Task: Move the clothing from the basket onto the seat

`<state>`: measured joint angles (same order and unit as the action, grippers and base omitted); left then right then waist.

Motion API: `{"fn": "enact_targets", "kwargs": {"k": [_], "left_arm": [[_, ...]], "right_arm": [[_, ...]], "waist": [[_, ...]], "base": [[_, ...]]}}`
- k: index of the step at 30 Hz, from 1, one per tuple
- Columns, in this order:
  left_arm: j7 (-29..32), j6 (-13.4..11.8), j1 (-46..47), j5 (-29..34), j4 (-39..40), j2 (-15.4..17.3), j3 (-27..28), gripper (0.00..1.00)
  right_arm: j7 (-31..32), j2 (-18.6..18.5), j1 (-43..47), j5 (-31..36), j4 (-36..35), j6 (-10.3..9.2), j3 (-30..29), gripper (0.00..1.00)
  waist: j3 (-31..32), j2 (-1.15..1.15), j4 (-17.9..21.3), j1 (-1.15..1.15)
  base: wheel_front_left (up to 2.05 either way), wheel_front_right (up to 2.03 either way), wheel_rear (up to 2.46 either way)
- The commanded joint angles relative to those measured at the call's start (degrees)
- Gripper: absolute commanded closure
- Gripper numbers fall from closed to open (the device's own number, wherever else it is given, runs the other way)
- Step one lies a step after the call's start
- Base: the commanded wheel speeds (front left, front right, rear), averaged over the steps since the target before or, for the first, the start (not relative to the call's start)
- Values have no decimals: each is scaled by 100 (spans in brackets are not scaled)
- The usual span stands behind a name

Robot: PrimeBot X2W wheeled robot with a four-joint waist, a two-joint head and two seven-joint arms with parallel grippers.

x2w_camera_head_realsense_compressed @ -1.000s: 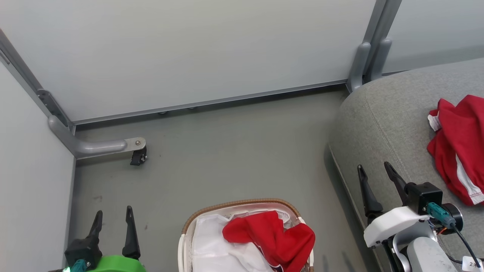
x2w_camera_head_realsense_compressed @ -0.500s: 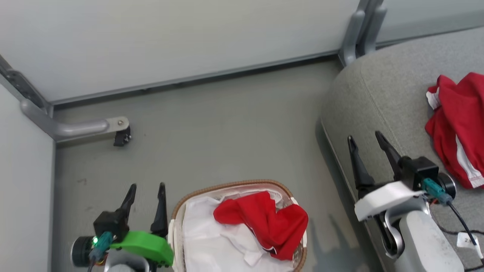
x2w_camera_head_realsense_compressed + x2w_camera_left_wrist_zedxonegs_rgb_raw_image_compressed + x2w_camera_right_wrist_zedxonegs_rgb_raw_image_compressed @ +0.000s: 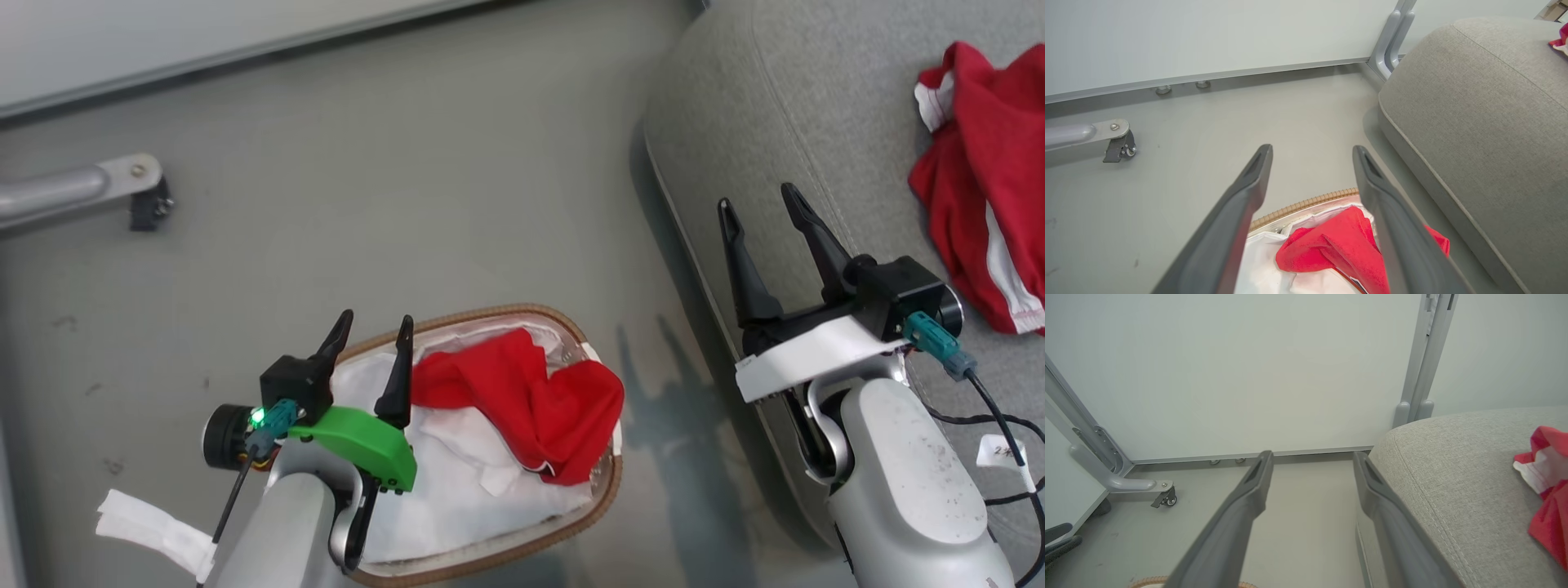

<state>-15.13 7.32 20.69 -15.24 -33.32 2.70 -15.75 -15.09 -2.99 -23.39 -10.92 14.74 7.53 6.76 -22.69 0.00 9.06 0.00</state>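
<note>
Grey floor (image 3: 392, 163), pale wall panels beyond, a castored frame leg (image 3: 122, 184) at far left. The seat (image 3: 759, 90) stood at right, and a striped red piece (image 3: 971, 188) of the clothing lay on it, well in from the edge. The basket (image 3: 506, 312) sat on the floor near the robot, left of the seat. A crumpled red piece (image 3: 531, 400) rested on the white liner (image 3: 465, 490), toward the basket's right side. The left gripper (image 3: 376, 317) hung over the basket's left part, fingers spread and empty, one tip just beside the red cloth. The right gripper (image 3: 757, 195) hovered at the seat's left edge, likewise spread and holding nothing. Judged about half done: one piece delivered, at least one left to lift. Whether more lay beneath it could not be told. The right arm looked best placed for the next pick.
</note>
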Motion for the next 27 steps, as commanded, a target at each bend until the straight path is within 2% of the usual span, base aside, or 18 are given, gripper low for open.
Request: {"fn": "enact_targets", "kwargs": {"k": [1, 5, 11, 13, 20, 27], "left_arm": [[-2, 23, 178, -74, -60, 36, -88, 0], [-3, 21, 499, -219, -303, 115, -390, 0], [-2, 23, 918, -764, -732, 224, -785, 0], [-2, 23, 1125, -1075, -1118, 309, -1025, 0], [192, 24, 1543, -1877, -2139, 292, -1587, 0], [491, 24, 1722, -2741, -2483, 260, -1971, 0]], "right_arm": [[-11, 2, -135, -35, -72, -8, 39, 0], [-11, 4, -208, -139, -199, -8, 67, 0], [-11, 0, -312, -276, -347, -8, 194, 0], [-11, 4, -363, -315, -395, -8, 246, 0], [-10, 3, -460, -336, -434, -8, 316, 0], [-10, 0, -531, -330, -453, -8, 302, 0]], "waist": [[-719, 0, 573, 0], [-1058, 0, 753, 0], [-1490, 0, 968, 0], [-1659, 0, 1035, 0], [-1892, 0, 1089, 0], [-2057, 0, 1017, 0]], "base": [[0, 0, 0], [0, 0, 0], [0, 0, 0], [0, 0, 0], [0, 0, 0], [0, 0, 0]]}}
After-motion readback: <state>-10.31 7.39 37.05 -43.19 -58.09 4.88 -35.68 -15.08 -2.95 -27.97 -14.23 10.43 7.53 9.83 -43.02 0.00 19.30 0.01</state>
